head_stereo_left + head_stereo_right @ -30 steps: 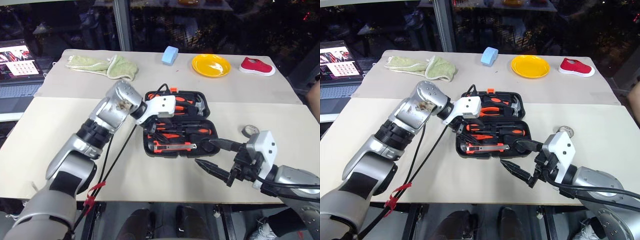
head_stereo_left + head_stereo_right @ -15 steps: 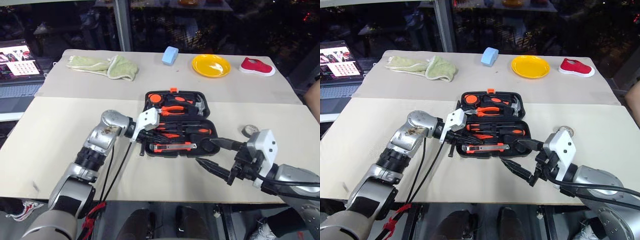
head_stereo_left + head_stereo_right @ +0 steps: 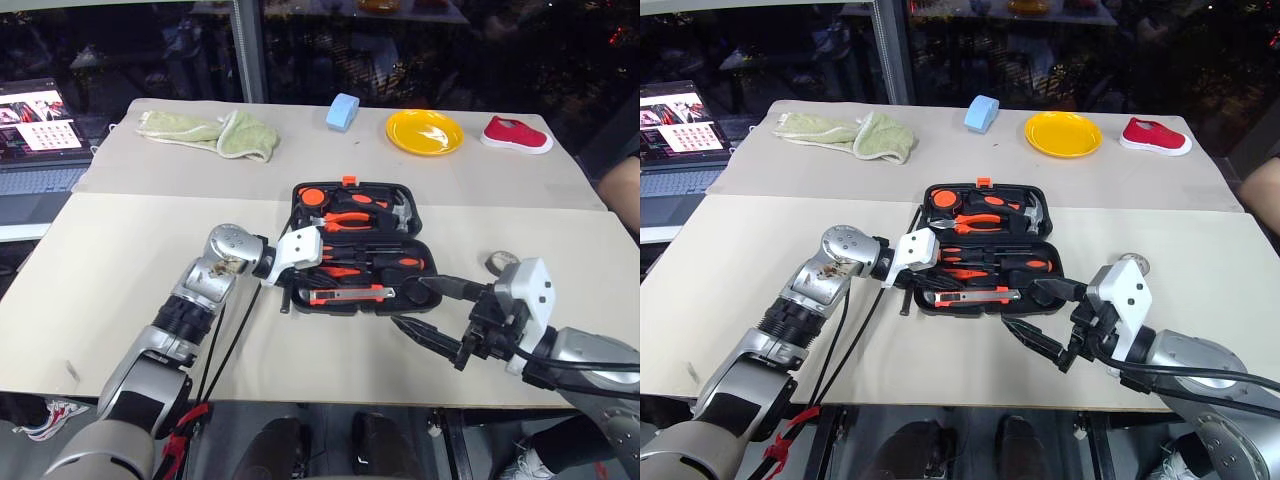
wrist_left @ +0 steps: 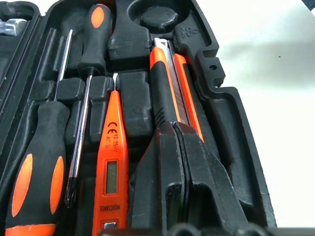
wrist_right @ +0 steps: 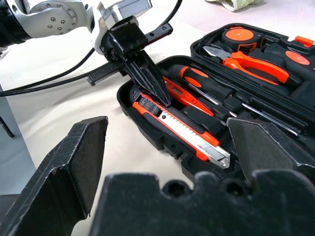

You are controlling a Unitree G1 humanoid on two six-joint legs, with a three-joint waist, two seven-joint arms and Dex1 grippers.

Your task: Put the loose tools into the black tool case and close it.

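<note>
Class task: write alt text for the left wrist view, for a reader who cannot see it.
A shut black gripper presses its tips on an orange-and-black utility knife lying in an open black tool case. Beside it lie an orange tester screwdriver and two black-and-orange screwdrivers.

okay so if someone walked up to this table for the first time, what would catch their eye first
Most likely the open black tool case in the middle of the table, its recesses filled with orange-and-black tools. The left gripper pokes its shut fingers into the case's near-left corner, right by the utility knife, while the right gripper waits wide open just in front of the case. At the far edge, a bright yellow plate and a red shoe stand out.
</note>
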